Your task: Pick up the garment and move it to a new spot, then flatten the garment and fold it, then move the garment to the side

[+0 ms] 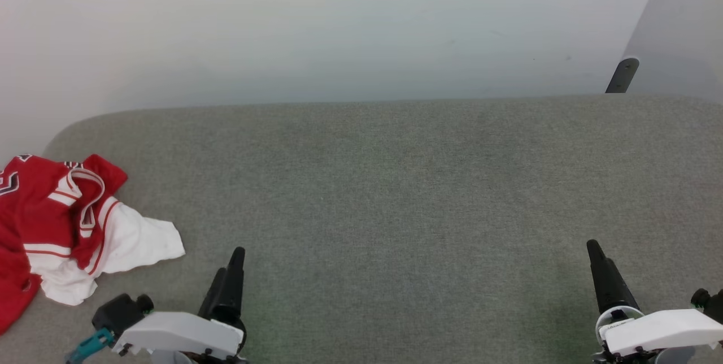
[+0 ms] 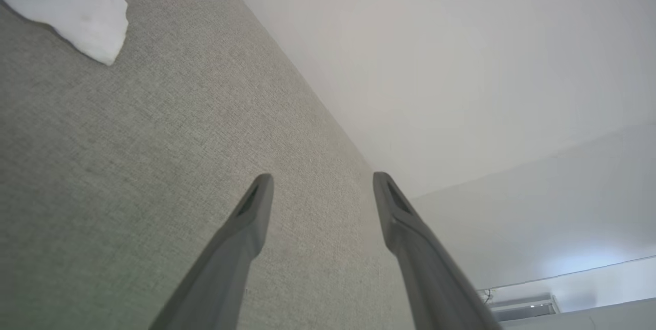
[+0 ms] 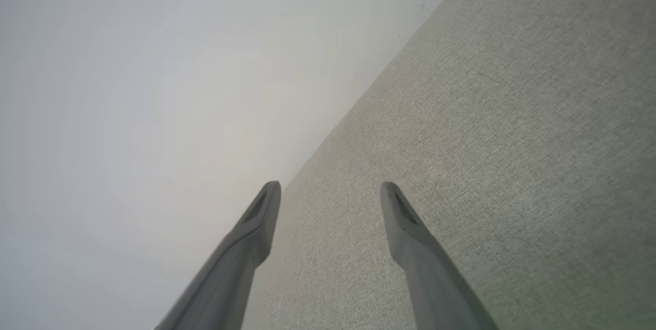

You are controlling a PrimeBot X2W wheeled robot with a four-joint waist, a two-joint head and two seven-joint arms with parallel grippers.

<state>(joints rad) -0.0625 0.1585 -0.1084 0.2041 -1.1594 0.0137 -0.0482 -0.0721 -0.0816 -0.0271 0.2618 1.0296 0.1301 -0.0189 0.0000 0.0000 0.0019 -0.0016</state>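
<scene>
Grey surface [image 1: 395, 183], garment [image 1: 68, 222] left of left gripper [image 1: 231, 267]

We see the garment [image 1: 62, 222] in bright red, with white sleeves trimmed in red-and-white stripes and black lettering outlined in white. The desk [image 1: 395, 183] is a muted grey with a faint green cast and a fine woven fleck. The wall [image 1: 339, 25] is a plain pale grey-white. The left end effector [image 1: 229, 273] has black fingers, a white housing and a small teal piece [image 1: 90, 347] at its side. The right end effector [image 1: 599, 265] shows the same black fingers and white housing. We also note a dark grey post [image 1: 621, 76].
</scene>
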